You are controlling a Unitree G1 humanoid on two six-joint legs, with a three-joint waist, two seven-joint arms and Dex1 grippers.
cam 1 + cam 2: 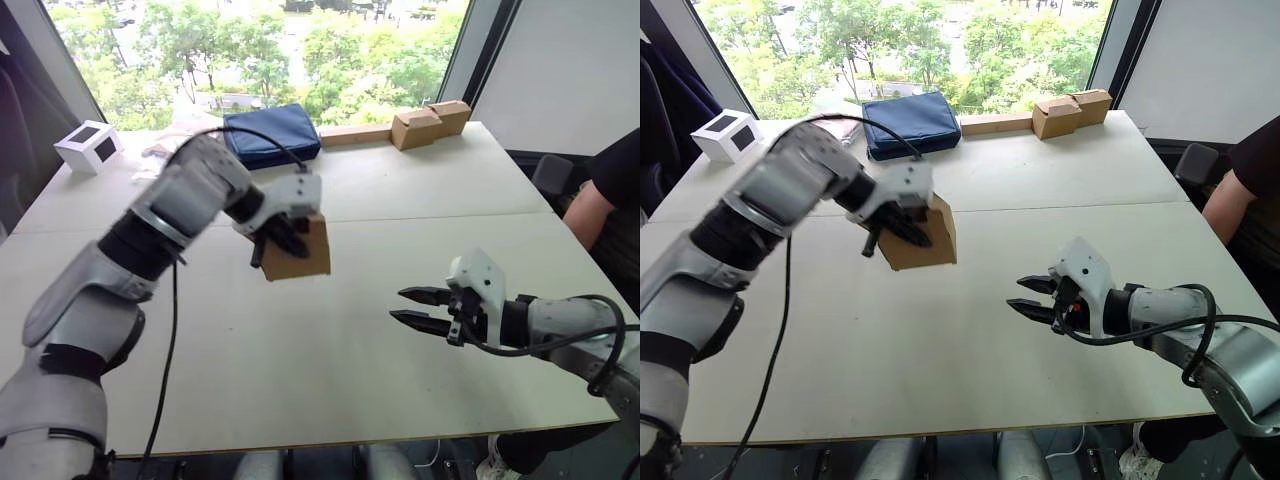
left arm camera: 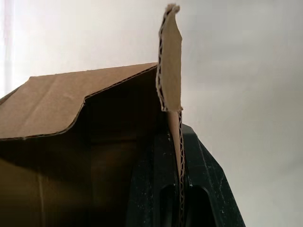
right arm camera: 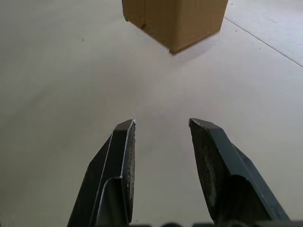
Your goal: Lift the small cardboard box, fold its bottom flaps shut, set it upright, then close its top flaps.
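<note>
Left eye view: left gripper (image 1: 278, 238) pinched on a wall of the small cardboard box (image 1: 300, 252), holding it tilted, clear of the white table (image 1: 300, 350); arm bent, reaching inward. Right gripper (image 1: 418, 307) empty, fingers parted moderately, pointing toward the box, low over the table, forearm level.

Right eye view: same layout; box well apart from the right gripper.

Left wrist view: black fingers (image 2: 208, 189) clamp one cardboard panel; a flap stands up.

Right wrist view: fingers (image 3: 124, 161) apart, nothing between; box ahead.
</note>
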